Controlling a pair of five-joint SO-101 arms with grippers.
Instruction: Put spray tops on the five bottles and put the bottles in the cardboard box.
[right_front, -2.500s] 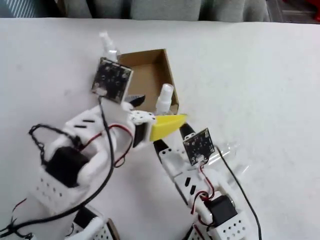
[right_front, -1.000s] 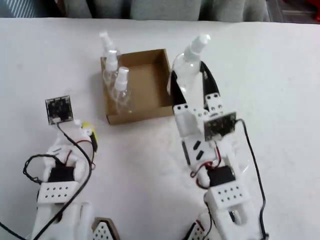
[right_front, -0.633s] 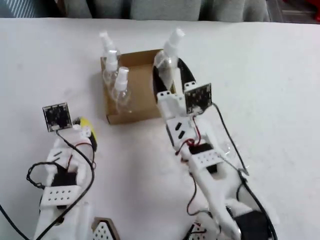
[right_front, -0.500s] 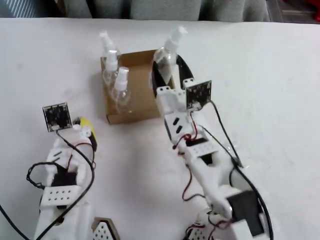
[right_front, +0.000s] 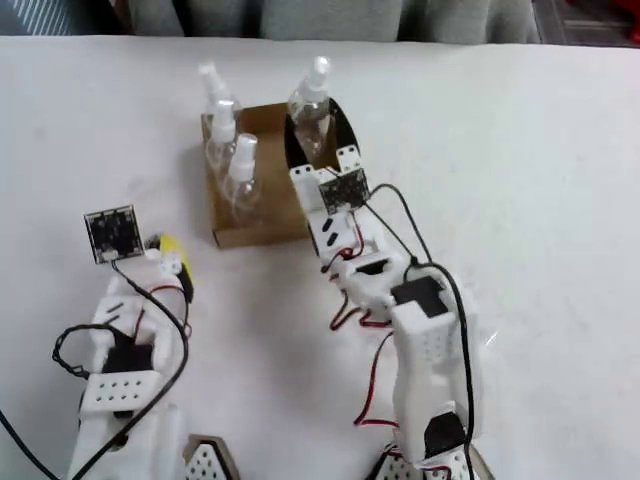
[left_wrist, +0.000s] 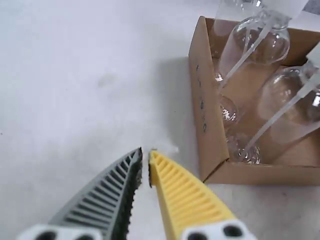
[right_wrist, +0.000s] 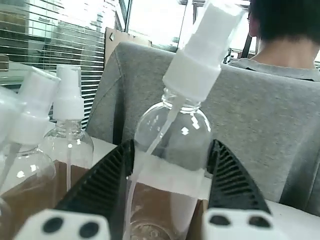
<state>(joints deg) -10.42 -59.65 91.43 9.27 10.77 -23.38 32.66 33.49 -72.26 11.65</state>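
The cardboard box (right_front: 255, 233) stands at the middle back of the table. Three clear bottles with white spray tops (right_front: 240, 165) stand along one side of it, also seen in the left wrist view (left_wrist: 260, 45). My right gripper (right_front: 318, 118) is shut on another clear spray-topped bottle (right_front: 312, 95), holding it upright over the box's other side. In the right wrist view that bottle (right_wrist: 172, 125) sits between the black jaws of the right gripper (right_wrist: 170, 150). My left gripper (right_front: 172, 252) rests near the table's front left, its grey and yellow fingers (left_wrist: 170, 185) shut on nothing.
The white table (right_front: 520, 150) is bare to the right of the box and behind it. The box's near wall (left_wrist: 202, 110) lies close to the left gripper's tips. A grey chair back (right_wrist: 280, 125) stands beyond the table.
The right arm has carried its bottle leftward from beside the box to over its right half. The left arm left the box earlier and has stayed still since.
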